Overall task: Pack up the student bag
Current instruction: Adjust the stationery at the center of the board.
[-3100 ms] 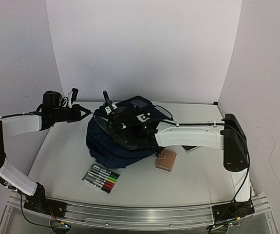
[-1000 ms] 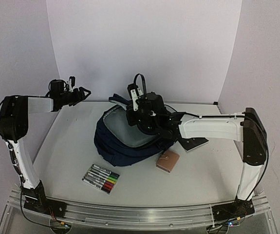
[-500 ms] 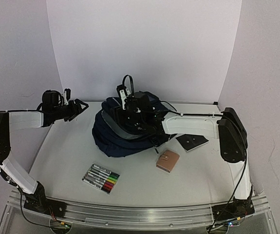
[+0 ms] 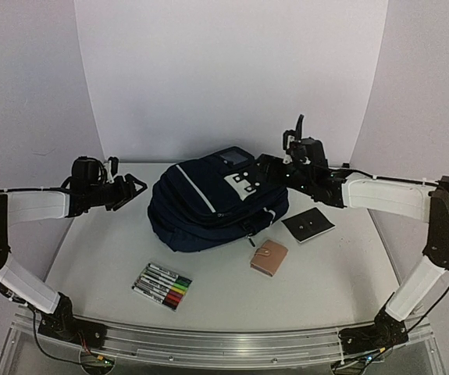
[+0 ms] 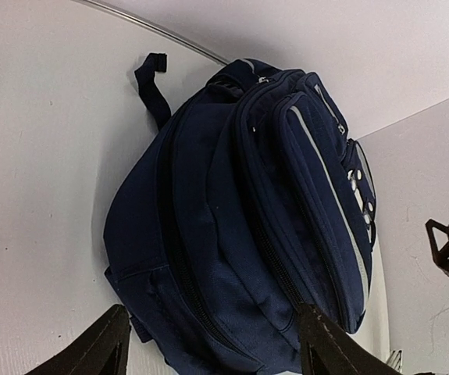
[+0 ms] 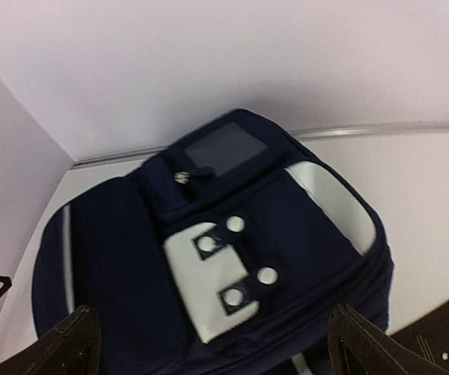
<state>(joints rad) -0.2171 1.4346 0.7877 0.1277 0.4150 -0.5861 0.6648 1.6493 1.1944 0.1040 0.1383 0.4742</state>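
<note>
The student bag [image 4: 212, 205], a navy backpack with thin white stripes and a white patch [image 6: 212, 275] on its front pocket, lies in the middle of the table with the pocket side up. My left gripper [image 4: 137, 186] hovers open just left of the bag, apart from it. In the left wrist view the left gripper [image 5: 208, 351] frames the bag's [image 5: 240, 226] zipped side. My right gripper [image 4: 265, 166] is open above the bag's right rear corner and holds nothing. The right gripper [image 6: 216, 351] looks down on the patch.
A pack of coloured markers [image 4: 162, 285] lies near the front left of the bag. A brown wallet [image 4: 268, 257] sits front right of it, and a flat black item [image 4: 308, 225] lies to its right. White walls close the back and sides.
My right gripper has opened, let go of the bag and pulled back to the right. The bag, open with grey lining showing, has dropped shut. The left arm barely shifted.
</note>
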